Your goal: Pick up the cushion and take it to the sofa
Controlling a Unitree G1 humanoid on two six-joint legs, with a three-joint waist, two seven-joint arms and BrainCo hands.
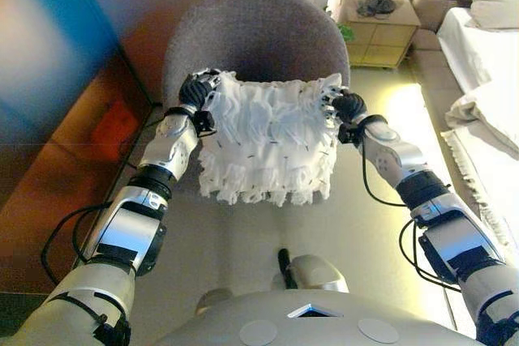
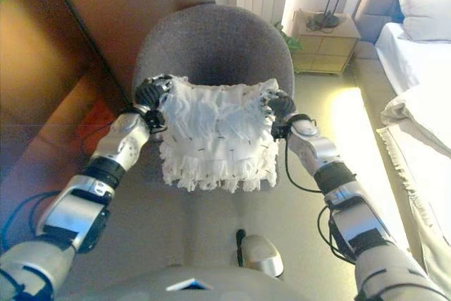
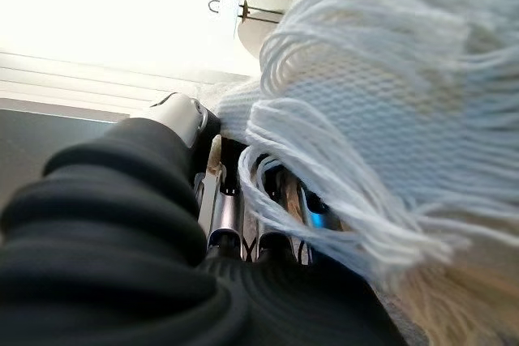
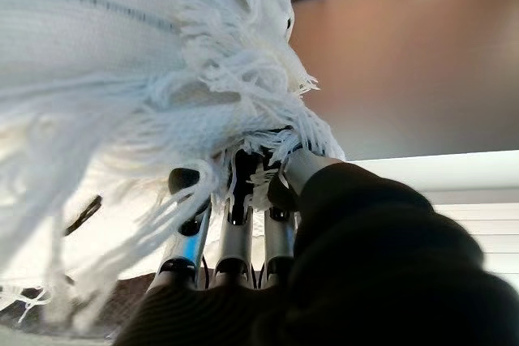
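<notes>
We are holding one white fringed cushion (image 1: pixel 269 145) between our two hands, lifted in front of the single grey chair (image 1: pixel 255 34). Our left hand (image 1: pixel 197 89) is gripping the cushion's left upper corner, our right hand (image 1: pixel 347 106) on its right upper corner.

The eye views are showing the dark backs of the hands and some of the fingers. The wrist views are showing more of the fingers: the left hand's fingers (image 3: pixel 224 218) are running into the fringe, and the right hand's fingers (image 4: pixel 183 237) are reaching under the tassels, tips buried.

The eye views are taking in the room: one nightstand (image 1: pixel 379 34) and one bed (image 1: pixel 486 79) to the right.
</notes>
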